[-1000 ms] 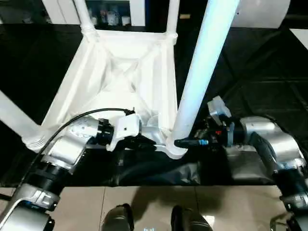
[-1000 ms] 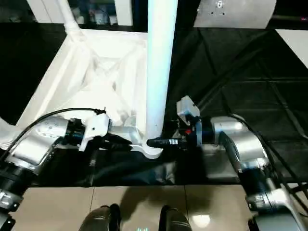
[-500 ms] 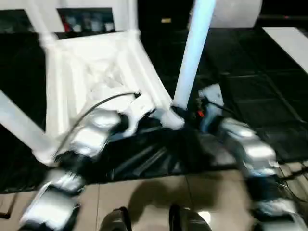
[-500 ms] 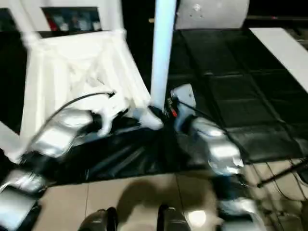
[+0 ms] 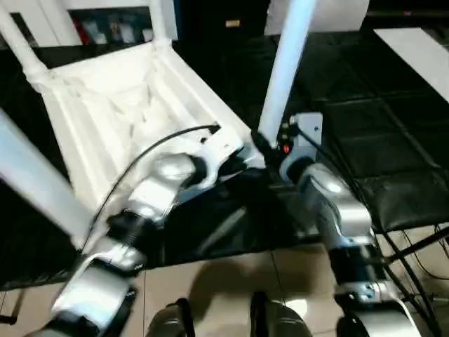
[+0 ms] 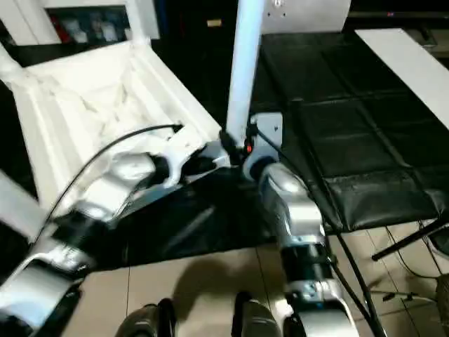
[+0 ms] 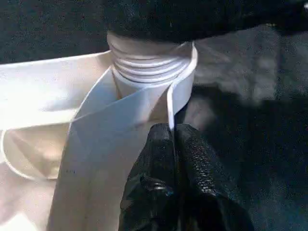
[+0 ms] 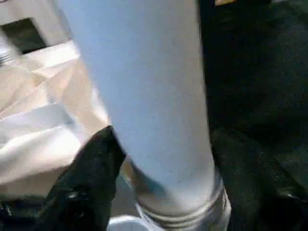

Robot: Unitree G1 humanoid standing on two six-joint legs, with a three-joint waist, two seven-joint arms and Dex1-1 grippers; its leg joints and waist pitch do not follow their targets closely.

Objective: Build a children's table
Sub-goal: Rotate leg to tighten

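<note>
The white plastic children's table top lies underside-up beyond both grippers; its long white tubular leg stands between the right gripper fingers, which straddle it loosely; the left gripper, pinched closed, grips the table top's thin edge wall beside the corner socket; the threads look part-seated, so the leg could tilt and cross-thread.

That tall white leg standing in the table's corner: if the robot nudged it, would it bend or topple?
The leg looks like a stiff, smooth plastic tube, so it probably wouldn't bend. Its threaded end sits in the corner socket, so it likely stays upright.
</note>
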